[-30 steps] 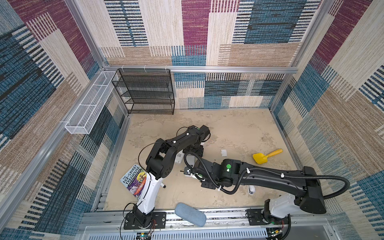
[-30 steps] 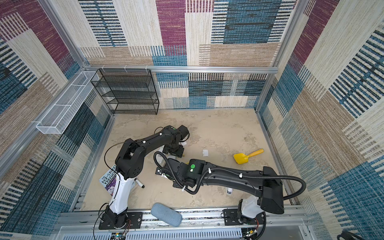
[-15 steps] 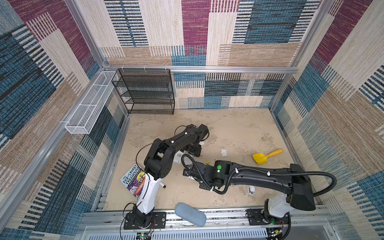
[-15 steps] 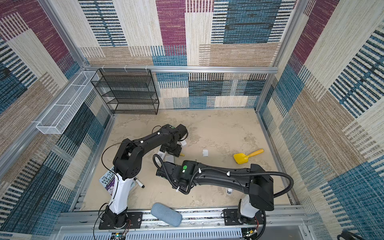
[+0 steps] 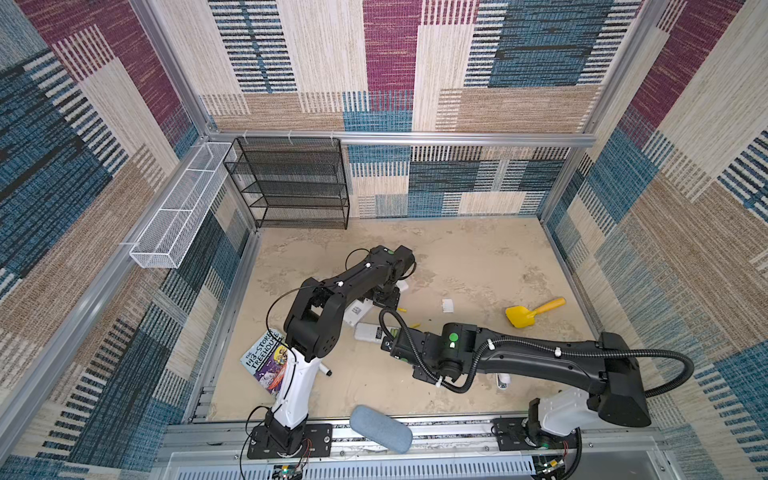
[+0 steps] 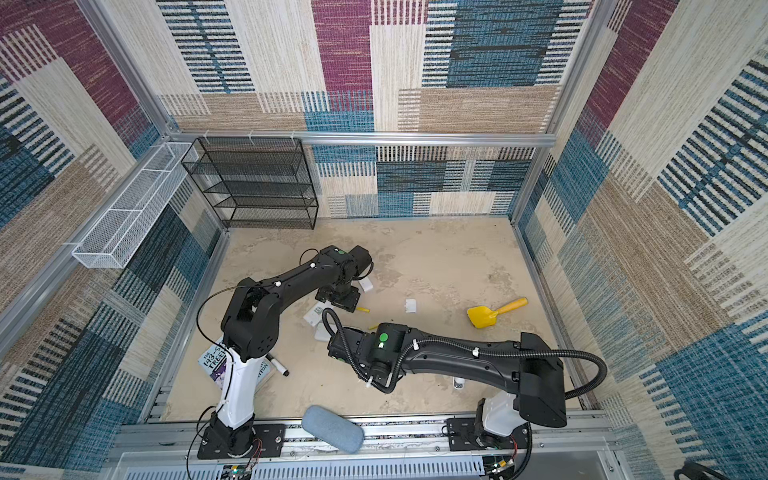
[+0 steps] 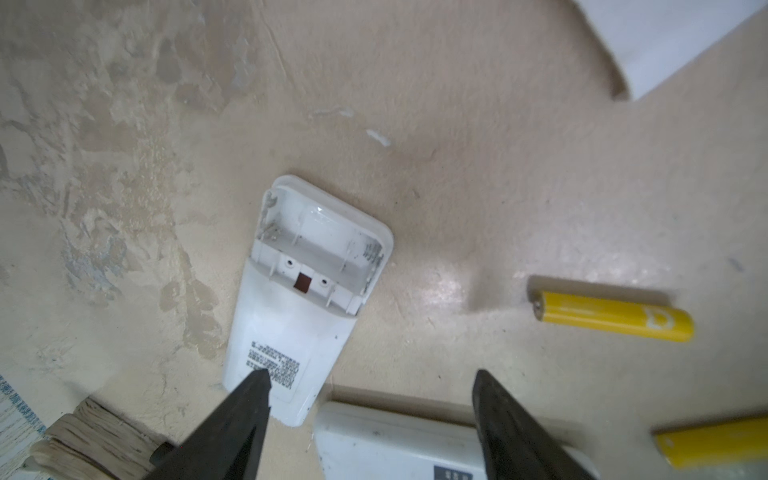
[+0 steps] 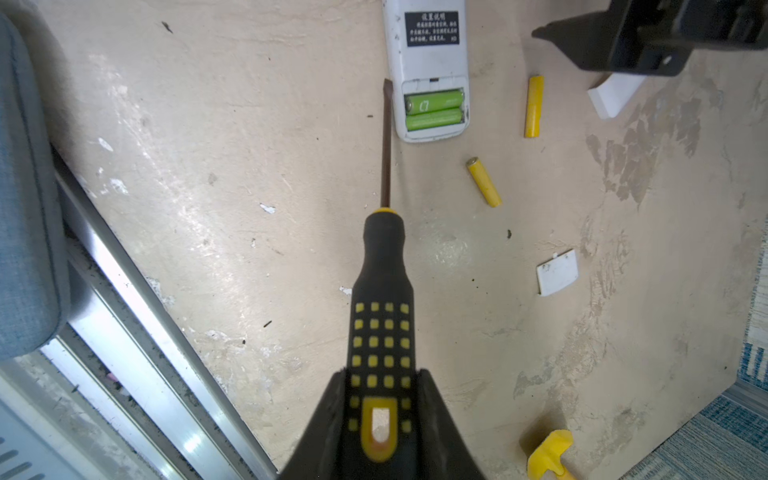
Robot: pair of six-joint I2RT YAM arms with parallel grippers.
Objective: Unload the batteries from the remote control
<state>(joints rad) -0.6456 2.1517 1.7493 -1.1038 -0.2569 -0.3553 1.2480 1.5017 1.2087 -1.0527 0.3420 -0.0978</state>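
Note:
Two white remotes lie side by side on the floor. One remote (image 7: 307, 291) (image 5: 356, 311) has an empty battery bay. The other remote (image 8: 428, 70) (image 5: 368, 332) holds two green batteries (image 8: 434, 110). Two yellow batteries (image 8: 534, 106) (image 8: 484, 181) lie loose on the floor beside it. My left gripper (image 7: 370, 376) (image 5: 384, 297) hovers open over both remotes with nothing between its fingers. My right gripper (image 8: 381, 372) is shut on a black-and-yellow screwdriver (image 8: 384, 291); its blade tip rests next to the loaded remote's open bay.
A white battery cover (image 8: 557, 272) and a yellow scoop (image 5: 528, 313) lie to the right. A book (image 5: 266, 361) and a marker (image 5: 324, 370) lie by the left arm's base. A grey-blue pouch (image 5: 380, 428) sits on the front rail. A black wire shelf (image 5: 291, 187) stands at the back.
My right arm swung a little to the left and came back to the right, still holding the screwdriver. The left arm drifted slightly left; its jaws stay open.

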